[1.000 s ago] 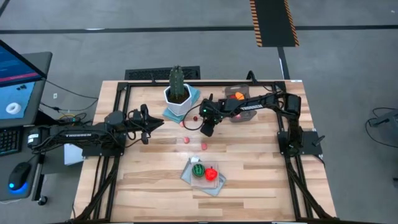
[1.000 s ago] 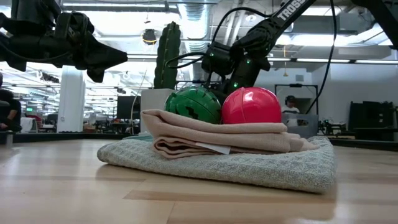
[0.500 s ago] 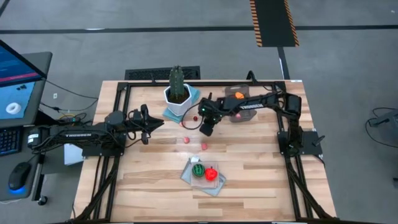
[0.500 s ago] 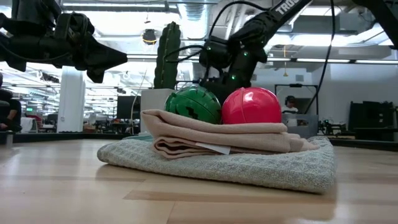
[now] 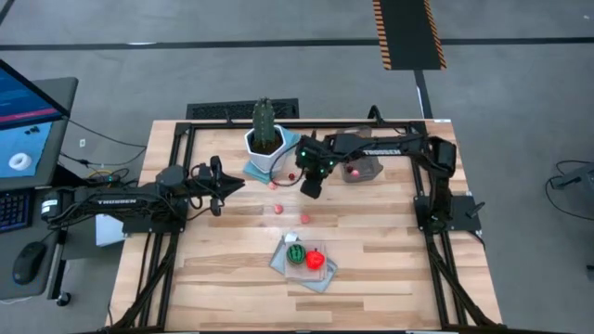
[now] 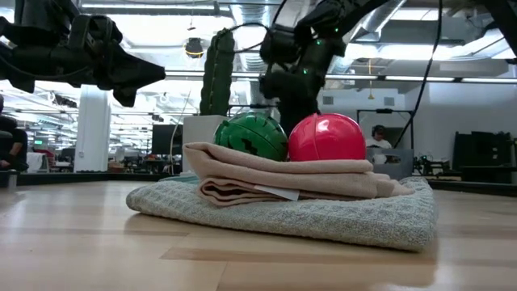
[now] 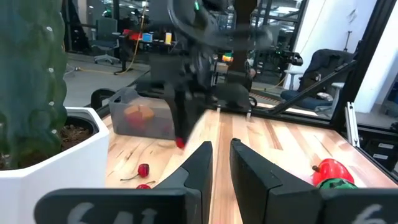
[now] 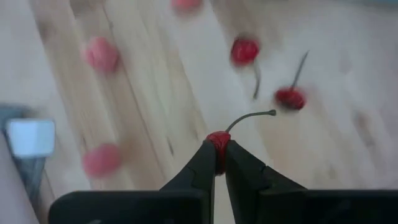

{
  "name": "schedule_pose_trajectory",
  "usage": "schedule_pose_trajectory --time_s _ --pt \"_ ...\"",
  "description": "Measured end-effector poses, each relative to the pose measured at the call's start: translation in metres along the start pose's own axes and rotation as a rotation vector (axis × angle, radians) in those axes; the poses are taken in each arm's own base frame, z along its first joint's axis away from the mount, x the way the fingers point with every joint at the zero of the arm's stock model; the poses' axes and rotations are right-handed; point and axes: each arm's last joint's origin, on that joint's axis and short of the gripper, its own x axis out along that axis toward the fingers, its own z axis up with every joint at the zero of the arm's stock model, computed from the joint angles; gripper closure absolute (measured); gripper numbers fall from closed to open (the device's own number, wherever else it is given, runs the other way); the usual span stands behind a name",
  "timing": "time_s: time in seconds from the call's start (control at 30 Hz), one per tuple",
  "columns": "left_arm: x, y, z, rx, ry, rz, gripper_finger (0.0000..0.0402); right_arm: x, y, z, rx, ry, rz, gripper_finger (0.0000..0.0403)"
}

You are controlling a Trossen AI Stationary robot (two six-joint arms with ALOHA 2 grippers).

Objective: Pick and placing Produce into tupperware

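One right pincer (image 8: 218,151) pinches a cherry (image 8: 218,141) aloft.

A tall green cactus (image 5: 264,118) is standing upright in a white hexagonal pot (image 5: 267,148) near the far edge of the wooden table (image 5: 371,264), the pot sitting on a light blue mat (image 5: 290,141). Toward the near side, a folded beige cloth (image 6: 275,179) is lying on top of a grey-green towel (image 6: 323,214). Off the table's left side, a monitor (image 5: 23,116) is glowing, with a keyboard (image 5: 11,210) and a mouse (image 5: 26,264) lying below it. In the room beyond, a person (image 6: 376,136) is sitting.
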Motion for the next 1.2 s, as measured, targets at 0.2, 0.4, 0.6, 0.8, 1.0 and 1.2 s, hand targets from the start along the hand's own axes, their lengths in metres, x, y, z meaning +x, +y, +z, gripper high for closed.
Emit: schedule_pose_trajectory --time_s 0.2,0.4,0.6,0.8,1.0,1.2 --pt "0.000 0.000 0.001 0.000 -0.007 -0.001 0.0357 -0.041 -0.003 -0.003 0.009 -0.050 -0.008 0.0354" --pt "0.000 0.000 0.000 -0.008 -0.005 -0.004 0.0357 -0.083 -0.013 -0.011 0.050 -0.106 -0.079 0.0354" --pt "0.000 0.000 0.000 -0.009 -0.002 -0.012 0.0357 -0.113 -0.036 -0.028 0.171 -0.079 -0.209 0.0354" --pt "0.000 -0.001 0.000 -0.018 0.004 -0.025 0.0357 -0.111 -0.068 -0.053 0.310 -0.014 -0.262 0.0354" --pt "0.000 -0.001 0.000 -0.021 0.006 -0.025 0.0357 -0.092 -0.098 -0.077 0.411 0.066 -0.277 0.0352" --pt "0.000 -0.001 0.000 -0.021 0.005 -0.025 0.0357 -0.081 -0.108 -0.087 0.447 0.066 -0.233 0.0323"
